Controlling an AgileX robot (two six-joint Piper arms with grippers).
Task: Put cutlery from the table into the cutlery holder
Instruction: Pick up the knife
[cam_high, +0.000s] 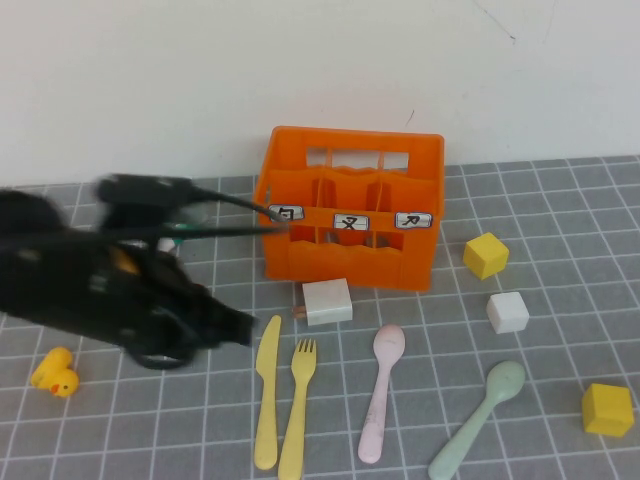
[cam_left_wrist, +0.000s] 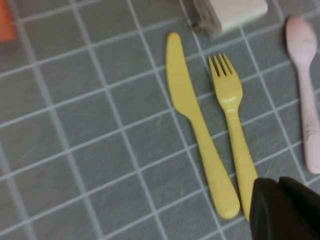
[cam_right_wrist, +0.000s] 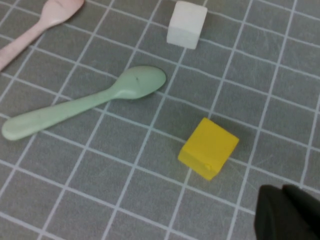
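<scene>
Cutlery lies in a row on the grey gridded bench (cam_high: 560, 200), in front of the orange holder (cam_high: 352, 205), which stands near the back wall with three white labels along its front. From the robot's left the row runs yellow knife (cam_high: 267, 392), yellow fork (cam_high: 297, 407), pink spoon (cam_high: 381, 389) and green spoon (cam_high: 481, 418), all flat and apart, handles toward the robot. A white block (cam_high: 327, 301) sits between the holder and the knife and fork. Right of the holder are a yellow cube (cam_high: 486, 254), a white cube (cam_high: 508, 312) and another yellow cube (cam_high: 608, 409); a small yellow duck (cam_high: 55, 373) sits at far left. The left arm's fingers (cam_high: 232, 327) hover just left of the knife, holding nothing; they are fully shut. The right arm's fingers (cam_right_wrist: 287, 214) show only as a dark corner near the second yellow cube; they are shut on nothing.
</scene>
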